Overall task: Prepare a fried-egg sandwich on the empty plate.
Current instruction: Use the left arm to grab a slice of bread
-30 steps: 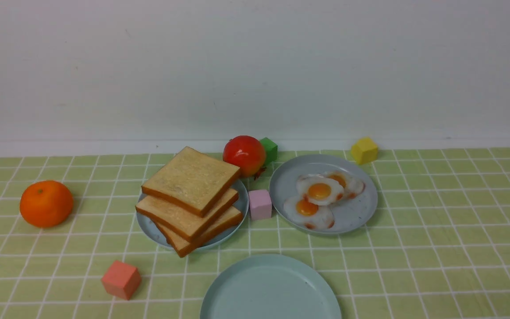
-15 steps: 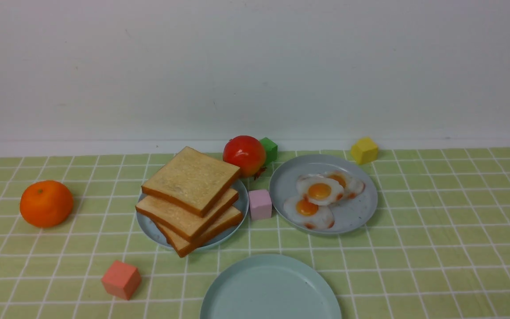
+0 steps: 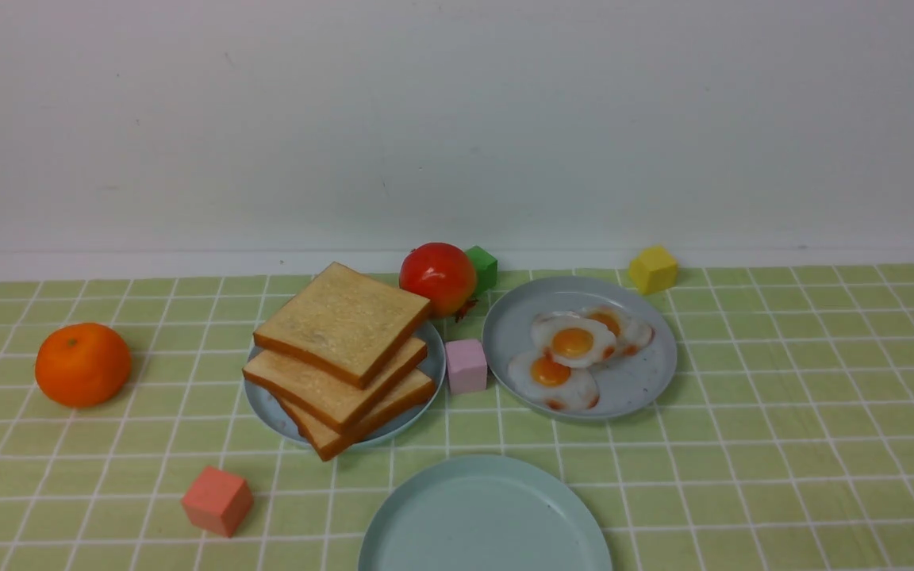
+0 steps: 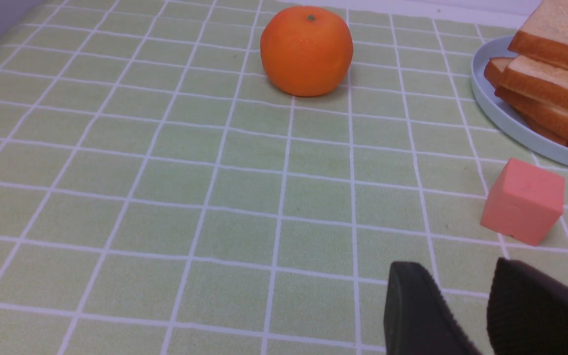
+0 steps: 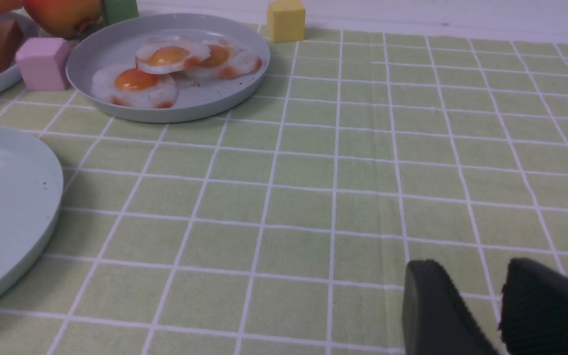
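The empty plate point(image 3: 485, 515), pale mint, lies at the table's near edge in the front view; its rim point(image 5: 3, 207) also shows in the right wrist view. Three toast slices point(image 3: 342, 321) are stacked on a grey-blue plate point(image 3: 266, 404) behind it to the left. Three fried eggs point(image 3: 574, 342) overlap on another grey-blue plate point(image 3: 639, 381) to the right. No fried-egg sandwich is in view. My left gripper point(image 4: 456, 268) is open over bare cloth near the salmon cube. My right gripper point(image 5: 469, 268) is open and holds nothing, to the right of the empty plate. Neither arm shows in the front view.
An orange point(image 3: 82, 365) sits at the far left. A red fruit point(image 3: 438, 277) and a green cube point(image 3: 482, 266) stand behind the plates, with a pink cube point(image 3: 466, 365) between the toast and egg plates. There is a yellow cube point(image 3: 653, 270) at the back right and a salmon cube point(image 3: 217, 500) at the front left.
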Robot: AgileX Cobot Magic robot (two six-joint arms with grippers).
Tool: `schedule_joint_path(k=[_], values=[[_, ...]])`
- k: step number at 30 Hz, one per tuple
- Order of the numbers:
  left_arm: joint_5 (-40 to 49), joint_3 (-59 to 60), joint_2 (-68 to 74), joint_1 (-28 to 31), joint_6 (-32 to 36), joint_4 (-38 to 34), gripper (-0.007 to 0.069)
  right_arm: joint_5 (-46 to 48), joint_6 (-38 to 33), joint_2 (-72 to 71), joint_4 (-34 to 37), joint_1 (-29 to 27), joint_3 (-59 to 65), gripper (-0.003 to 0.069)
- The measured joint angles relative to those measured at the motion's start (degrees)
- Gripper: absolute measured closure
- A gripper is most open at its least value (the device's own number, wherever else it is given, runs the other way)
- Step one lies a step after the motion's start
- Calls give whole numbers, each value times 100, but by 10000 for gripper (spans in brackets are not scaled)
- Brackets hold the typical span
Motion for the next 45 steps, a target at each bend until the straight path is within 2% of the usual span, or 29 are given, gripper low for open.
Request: schedule_joint_path(k=[6,10,13,25,27,30,31,32,34,41,45], values=[[-511,0,0,0,-4,-97,386,-428,0,0,-11,0,59,418],[-1707,0,0,0,-13,-220,386,-1532,0,0,-91,0,59,418],[-2232,0,0,0,-18,-226,386,-2104,0,0,-185,0,59,418],[-2491,0,0,0,-155,-315,386,-3013,151,0,-197,0,59,418],[-2694,0,0,0,-696,-637,386,-3500,676,0,-40,0,59,418],[-3399,5,0,0,-1944,-1311,386,-4157,1668,0,320,0,37,418],[-3399,5,0,0,-2022,-1350,386,-4176,1726,0,320,0,29,418],[-3935,5,0,0,-2568,-1548,386,-4224,2149,7,391,0,-115,418],[-4320,-2,0,0,-2960,-1567,386,-4224,2352,94,391,0,-427,418],[-3863,-1450,199,0,-3347,-317,386,-3653,2535,1399,270,0,-2664,418],[-2232,-2953,1052,0,-3623,78,386,-2701,2534,2476,144,0,-4129,418]])
